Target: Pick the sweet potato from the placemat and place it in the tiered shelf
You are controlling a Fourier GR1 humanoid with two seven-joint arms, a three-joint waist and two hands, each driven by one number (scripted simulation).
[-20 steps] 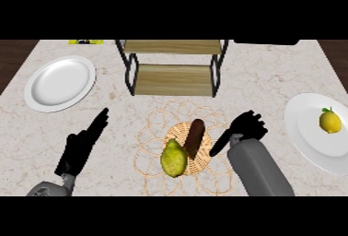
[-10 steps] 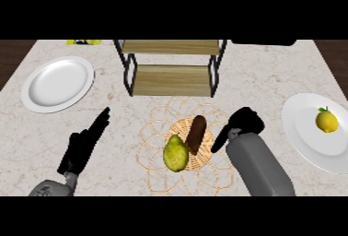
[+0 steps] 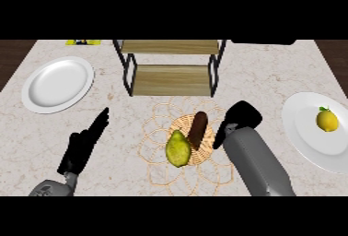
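Observation:
A dark brown sweet potato (image 3: 198, 127) lies on the round woven placemat (image 3: 158, 120) at the middle of the counter, beside a yellow-green fruit (image 3: 177, 148). My right hand (image 3: 241, 118) hovers just right of the sweet potato, open, fingers tipped downward, with the thumb (image 3: 219, 138) close to the potato's near end. It holds nothing. The tiered shelf (image 3: 172, 79), with black legs and two wooden boards, stands directly behind the placemat. At the lower left my left hand (image 3: 83, 145) rests open with its fingers straight.
A white plate (image 3: 58, 83) sits at the back left. Another white plate (image 3: 303, 133) at the right edge carries a lemon (image 3: 327, 120). A small yellow object (image 3: 83, 42) and a dark object (image 3: 263, 41) lie along the far edge.
My right hand has moved left, closer to the sweet potato, and its fingers have tipped down. The left hand has stayed put, but the placemat, with the sweet potato and the yellow-green fruit, has slid toward the shelf.

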